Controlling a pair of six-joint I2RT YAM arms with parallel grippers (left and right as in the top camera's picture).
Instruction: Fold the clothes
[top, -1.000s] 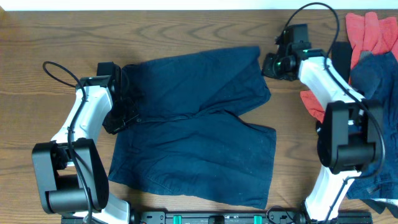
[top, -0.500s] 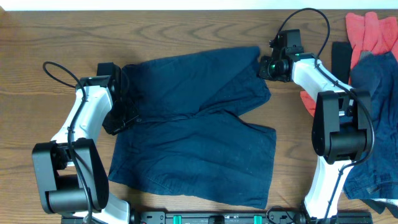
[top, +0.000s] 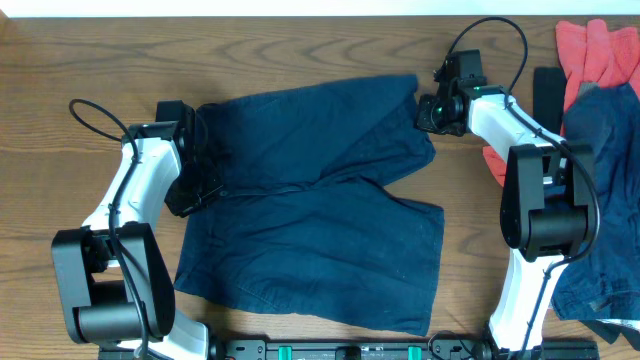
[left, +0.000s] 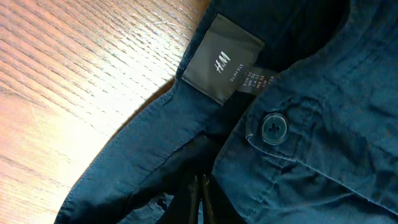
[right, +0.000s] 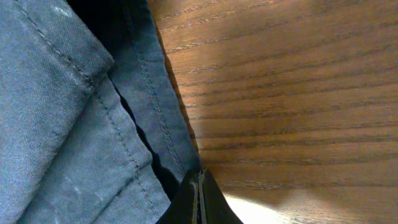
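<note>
The navy shorts (top: 310, 215) lie spread flat mid-table, waistband to the left and two legs to the right. My left gripper (top: 190, 188) is at the waistband. In the left wrist view its fingers (left: 200, 186) are shut and pinch bunched waistband cloth below the grey label (left: 222, 59) and the button (left: 273, 126). My right gripper (top: 432, 110) is at the outer hem of the far leg. In the right wrist view its fingers (right: 200, 186) are shut, tips touching the hem edge (right: 163, 134) on the wood, with no cloth seen between them.
More clothes are piled at the right edge: coral red cloth (top: 595, 50) and a navy garment (top: 605, 130) over it, close behind my right arm. A black cable (top: 100, 115) loops out left of the left arm. Bare wood (right: 292, 93) lies beside the hem.
My right gripper has moved down to the far leg's hem. The left arm and the shorts have not moved.
</note>
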